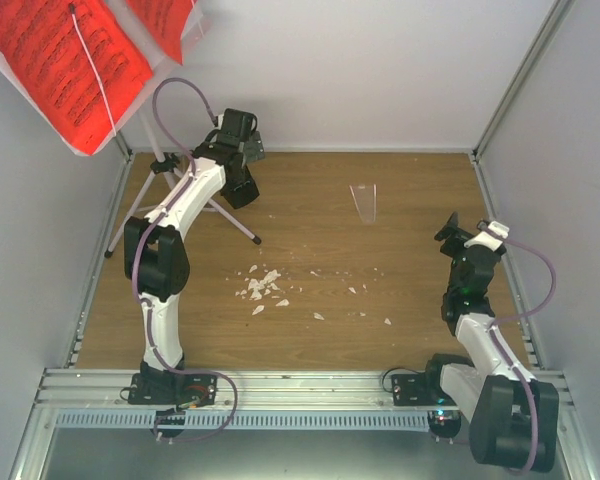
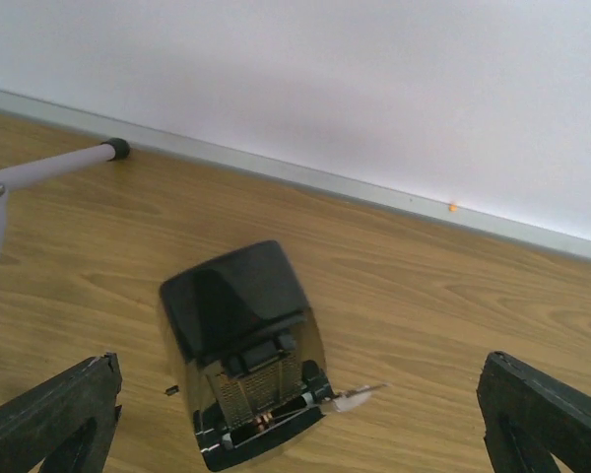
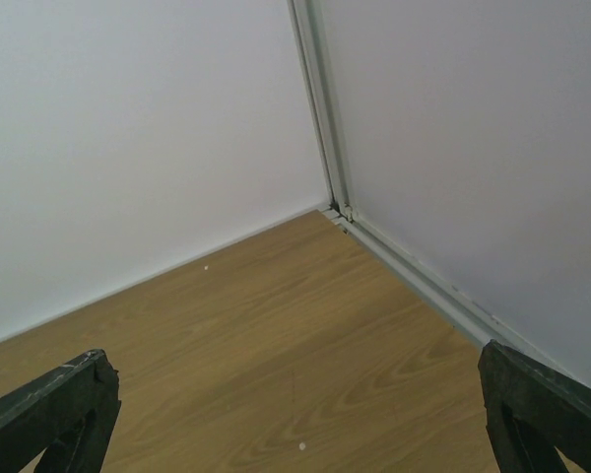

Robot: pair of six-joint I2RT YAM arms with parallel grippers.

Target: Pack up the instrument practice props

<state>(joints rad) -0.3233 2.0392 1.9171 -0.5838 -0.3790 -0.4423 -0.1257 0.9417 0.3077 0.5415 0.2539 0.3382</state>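
The small black metronome [image 2: 241, 345] stands on the wood floor near the back wall, its front open with a small silver piece sticking out to the right. My left gripper [image 2: 297, 422] is open, with its fingers wide on either side of the metronome and still well above it; in the top view it [image 1: 240, 165] is at the back left. The white music stand's tripod [image 1: 160, 168] stands beside it, and its legs [image 2: 49, 169] show in the left wrist view. Bright red music sheets [image 1: 65, 60] lie on its tray at the top left. My right gripper [image 1: 454, 233] [image 3: 295, 424] is open and empty, facing the far right corner.
Small white crumbs [image 1: 265, 285] are scattered mid-floor. A clear plastic piece [image 1: 364, 200] lies toward the back centre. White walls with metal rails [image 3: 394, 251] close the back and sides. A tripod leg tip [image 1: 256, 240] reaches toward the middle.
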